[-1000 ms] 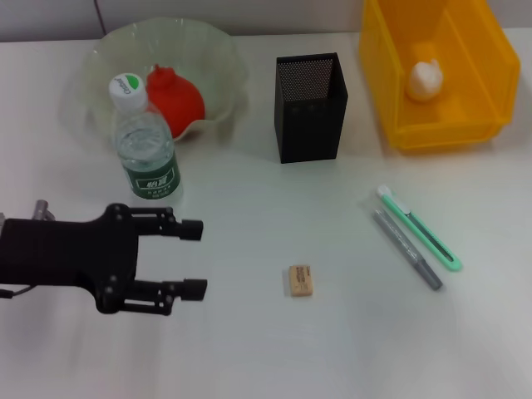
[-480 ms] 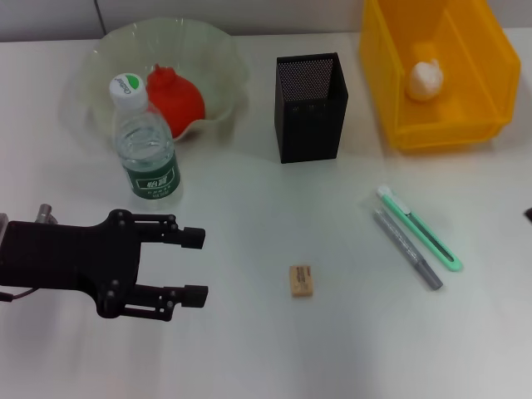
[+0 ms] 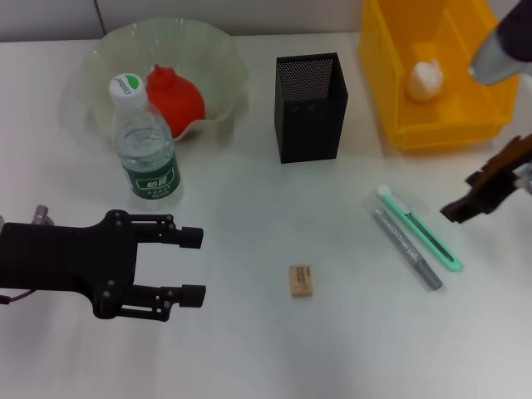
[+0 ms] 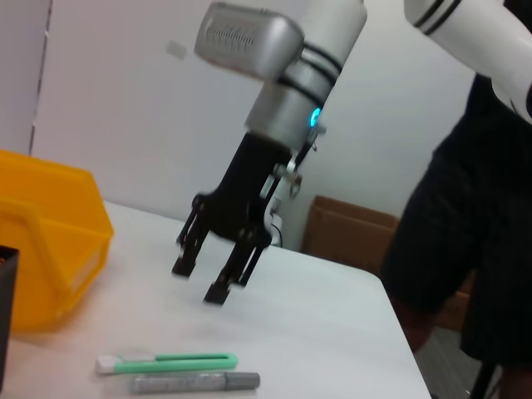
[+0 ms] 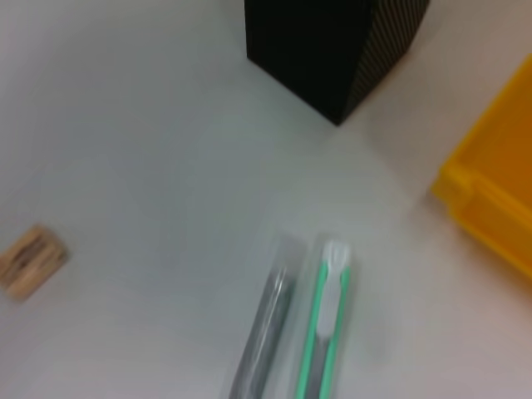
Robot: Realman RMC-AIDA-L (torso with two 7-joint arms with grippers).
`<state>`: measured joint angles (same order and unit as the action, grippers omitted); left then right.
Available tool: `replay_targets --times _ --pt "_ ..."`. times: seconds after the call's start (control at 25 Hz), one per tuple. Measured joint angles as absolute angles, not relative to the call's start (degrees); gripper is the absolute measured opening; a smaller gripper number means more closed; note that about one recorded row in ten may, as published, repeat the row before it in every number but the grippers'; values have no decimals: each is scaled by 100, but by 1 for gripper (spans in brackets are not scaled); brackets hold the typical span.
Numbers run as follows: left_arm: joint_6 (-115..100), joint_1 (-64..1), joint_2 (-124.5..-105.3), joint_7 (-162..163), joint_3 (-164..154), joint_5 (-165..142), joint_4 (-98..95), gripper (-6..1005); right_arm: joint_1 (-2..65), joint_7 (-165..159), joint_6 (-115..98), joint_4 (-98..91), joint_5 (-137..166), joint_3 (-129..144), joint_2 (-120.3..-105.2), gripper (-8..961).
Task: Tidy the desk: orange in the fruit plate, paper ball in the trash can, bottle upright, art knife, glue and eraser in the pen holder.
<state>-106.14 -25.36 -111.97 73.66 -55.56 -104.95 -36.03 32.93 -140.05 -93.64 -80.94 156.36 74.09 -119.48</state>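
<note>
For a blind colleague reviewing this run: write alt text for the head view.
The left gripper hovers open over the white desk; the right gripper enters beside the green art knife and grey glue. An eraser lies loose, in front of the black pen holder.

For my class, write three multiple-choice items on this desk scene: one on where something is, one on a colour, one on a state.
1. Where is the paper ball?
A. in the yellow bin
B. in the pen holder
C. beside the eraser

2. What colour is the art knife?
A. red
B. green
C. black

3. How does the bottle stand?
A. on its side
B. upside down
C. upright

Answers:
1 A, it lies inside the bin.
2 B, its body is green, beside the grey glue.
3 C, its cap is on top.
</note>
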Motion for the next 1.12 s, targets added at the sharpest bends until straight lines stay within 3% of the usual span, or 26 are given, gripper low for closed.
replay_targets --times 0.64,1.12 --pt "-10771 -2417 -11191 7426 -5353 -10495 -3618 742 3609 -14352 -7847 -6824 15213 8363 -11955 305" --pt "-10782 -2296 -11180 7417 -5352 -10495 -3631 742 3705 -14405 -7709 -6574 15205 8393 -11960 280"
